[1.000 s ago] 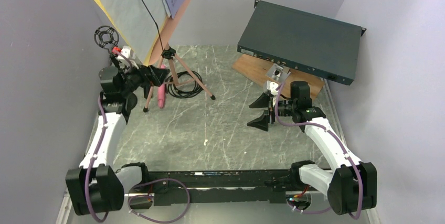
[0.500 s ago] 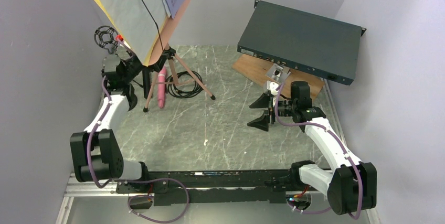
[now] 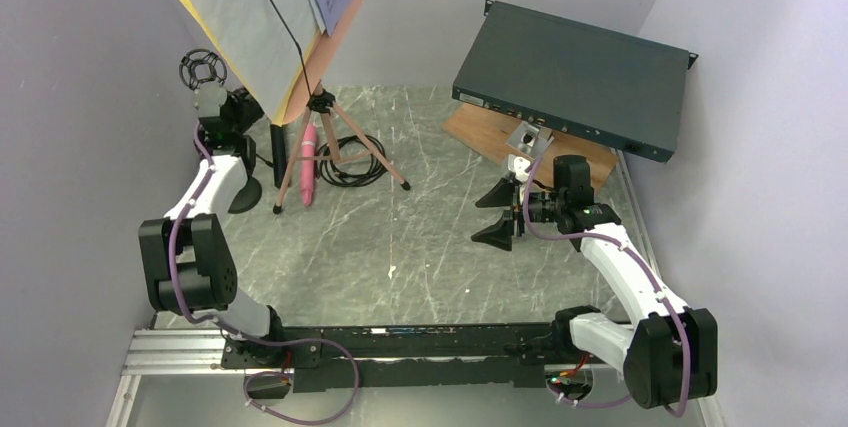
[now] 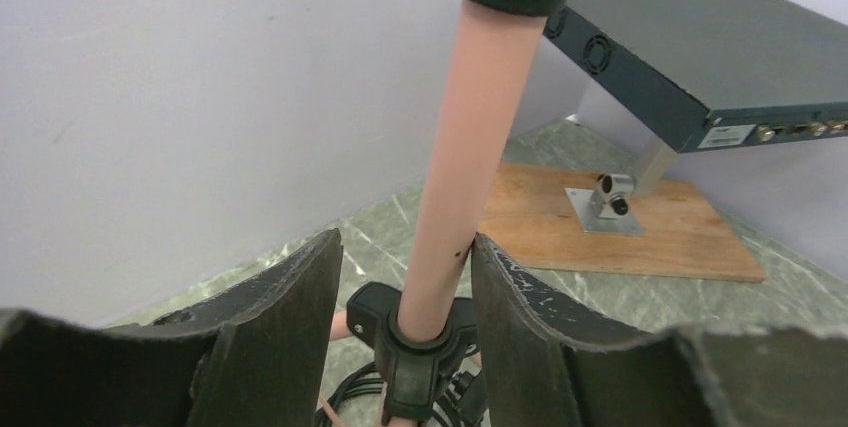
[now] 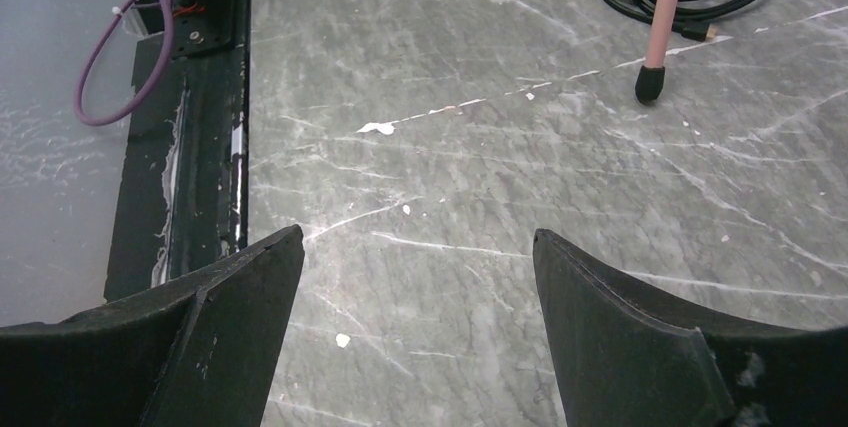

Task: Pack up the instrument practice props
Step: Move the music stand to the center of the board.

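The pink music stand stands at the back left. Its pole [image 4: 470, 147] rises from a black tripod hub [image 3: 320, 102], and white and yellow pages [image 3: 235, 17] lean on the desk. My left gripper [image 4: 405, 237] straddles the pole just above the hub. The right finger touches the pole, and a gap shows at the left finger, so it is open. In the top view the left gripper [image 3: 248, 112] reaches under the pages. A pink microphone [image 3: 308, 162] lies between the tripod legs. My right gripper [image 3: 497, 213] hangs open over bare table, holding nothing.
A black cable coil [image 3: 350, 162] lies under the tripod. A black shock-mount holder [image 3: 203, 69] stands by the left wall. The teal rack box [image 3: 575, 77] rests tilted on a wooden board [image 3: 500, 142] at the back right. A tripod foot [image 5: 652, 82] shows ahead of the right gripper.
The left arm has swung back towards the left wall and brought its gripper round the stand's pole, with the jaws narrowing. The right arm has not moved.
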Controlling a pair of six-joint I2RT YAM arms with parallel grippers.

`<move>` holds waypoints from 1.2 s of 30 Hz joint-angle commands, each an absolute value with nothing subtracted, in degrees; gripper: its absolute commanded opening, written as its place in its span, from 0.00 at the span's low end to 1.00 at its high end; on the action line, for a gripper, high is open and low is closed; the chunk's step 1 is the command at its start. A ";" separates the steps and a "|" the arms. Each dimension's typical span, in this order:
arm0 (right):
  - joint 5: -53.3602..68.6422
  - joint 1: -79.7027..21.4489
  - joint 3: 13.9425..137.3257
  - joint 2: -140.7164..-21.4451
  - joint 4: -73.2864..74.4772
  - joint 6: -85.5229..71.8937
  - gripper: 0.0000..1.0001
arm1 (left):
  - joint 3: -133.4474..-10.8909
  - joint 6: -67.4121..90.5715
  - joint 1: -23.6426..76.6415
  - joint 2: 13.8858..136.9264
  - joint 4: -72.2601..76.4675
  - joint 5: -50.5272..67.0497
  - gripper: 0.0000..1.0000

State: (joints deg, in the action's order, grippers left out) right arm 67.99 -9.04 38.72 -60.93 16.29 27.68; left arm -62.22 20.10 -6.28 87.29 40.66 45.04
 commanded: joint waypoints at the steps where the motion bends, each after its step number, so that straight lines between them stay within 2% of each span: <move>1: 68.64 -8.79 40.60 -61.17 15.33 29.52 0.87 | -65.54 23.33 -6.21 89.32 48.62 48.90 0.54; 7: 68.51 -8.74 40.67 -61.22 15.38 29.62 0.87 | -66.25 26.87 -6.15 91.69 53.97 51.06 0.53; 15: 68.23 -8.79 40.69 -61.35 15.63 29.93 0.87 | -67.82 28.37 -4.58 93.96 56.40 52.04 0.43; 17: 68.02 -8.79 40.78 -61.41 15.81 30.10 0.87 | -68.00 28.53 -4.09 94.33 56.54 52.55 0.35; 20: 67.75 -8.71 40.79 -61.39 15.98 30.37 0.88 | -67.82 29.69 -3.86 94.38 57.55 53.18 0.08; 22: 67.73 -8.70 40.79 -61.29 16.08 30.52 0.88 | -67.08 29.56 -3.85 93.51 57.90 53.26 0.00; 36: 67.57 -8.66 41.05 -61.52 16.61 31.14 0.88 | -59.93 31.98 -3.87 83.53 59.32 51.83 0.00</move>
State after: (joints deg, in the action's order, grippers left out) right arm 67.37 -9.02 38.74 -61.41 16.78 29.58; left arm -59.75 25.32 -4.21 89.19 54.98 52.53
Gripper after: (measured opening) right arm 0.873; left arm 0.238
